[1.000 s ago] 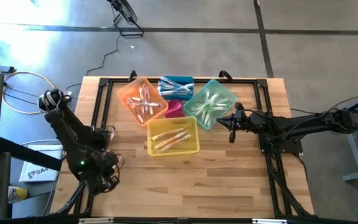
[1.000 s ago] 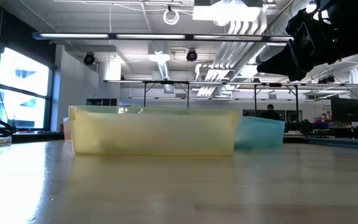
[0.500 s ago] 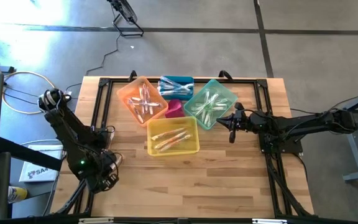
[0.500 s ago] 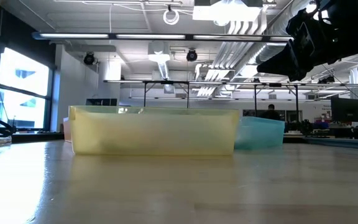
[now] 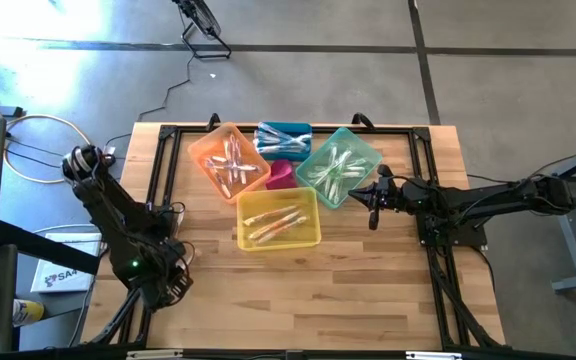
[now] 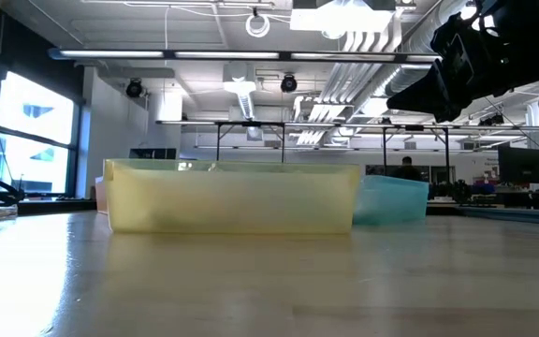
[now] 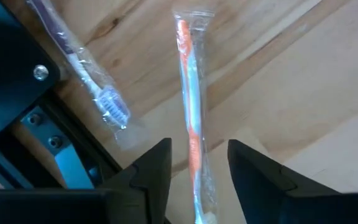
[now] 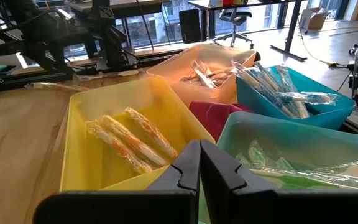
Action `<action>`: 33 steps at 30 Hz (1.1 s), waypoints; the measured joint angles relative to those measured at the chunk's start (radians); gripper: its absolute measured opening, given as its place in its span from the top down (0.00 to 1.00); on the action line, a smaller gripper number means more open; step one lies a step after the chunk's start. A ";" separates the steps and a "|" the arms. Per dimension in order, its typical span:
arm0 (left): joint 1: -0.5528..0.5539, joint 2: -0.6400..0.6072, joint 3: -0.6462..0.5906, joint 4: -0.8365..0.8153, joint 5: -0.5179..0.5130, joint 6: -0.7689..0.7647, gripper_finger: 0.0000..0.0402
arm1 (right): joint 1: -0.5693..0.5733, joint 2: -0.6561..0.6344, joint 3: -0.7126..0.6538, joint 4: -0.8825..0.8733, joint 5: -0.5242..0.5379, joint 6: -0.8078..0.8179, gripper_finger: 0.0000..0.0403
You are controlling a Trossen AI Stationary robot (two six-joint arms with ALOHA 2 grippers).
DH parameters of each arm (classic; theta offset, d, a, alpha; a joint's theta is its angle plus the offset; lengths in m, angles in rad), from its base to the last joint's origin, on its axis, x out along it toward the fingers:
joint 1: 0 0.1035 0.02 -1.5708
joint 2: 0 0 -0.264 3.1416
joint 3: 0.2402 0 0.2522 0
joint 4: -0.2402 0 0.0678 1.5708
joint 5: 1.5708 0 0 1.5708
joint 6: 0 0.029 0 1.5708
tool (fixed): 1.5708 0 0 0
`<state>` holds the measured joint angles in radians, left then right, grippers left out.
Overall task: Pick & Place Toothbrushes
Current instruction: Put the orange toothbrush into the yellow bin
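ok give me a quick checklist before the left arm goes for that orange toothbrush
1. Left end effector open: ok, its fingers stand apart.
2. Orange toothbrush lined up: ok, the wrapped brush lies on the table, running between the fingers.
3. Brush gripped: not ok, the fingers stand clear of it on both sides.
4. Neighbour clear: ok, the blue-bristled toothbrush lies apart, off to one side by the frame rail.
5. Right end effector out of the way: ok, shut and empty beside the green bin.
6. Orange bin has room: ok, brushes cover only part of its floor.
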<state>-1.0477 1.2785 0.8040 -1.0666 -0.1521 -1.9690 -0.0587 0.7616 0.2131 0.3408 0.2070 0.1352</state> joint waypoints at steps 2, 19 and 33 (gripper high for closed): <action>0.000 0.009 0.000 0.008 0.001 0.000 0.62 | 0.000 0.000 0.000 0.000 0.000 0.000 0.99; 0.000 0.008 -0.238 0.315 0.070 -0.028 0.62 | 0.000 0.000 0.000 0.000 0.000 0.000 0.99; 0.000 0.010 -0.242 0.328 0.067 0.004 0.72 | 0.000 0.000 0.000 0.000 0.003 0.000 0.99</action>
<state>-1.0477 1.2884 0.5621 -0.7389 -0.0850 -1.9650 -0.0589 0.7616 0.2131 0.3405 0.2104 0.1352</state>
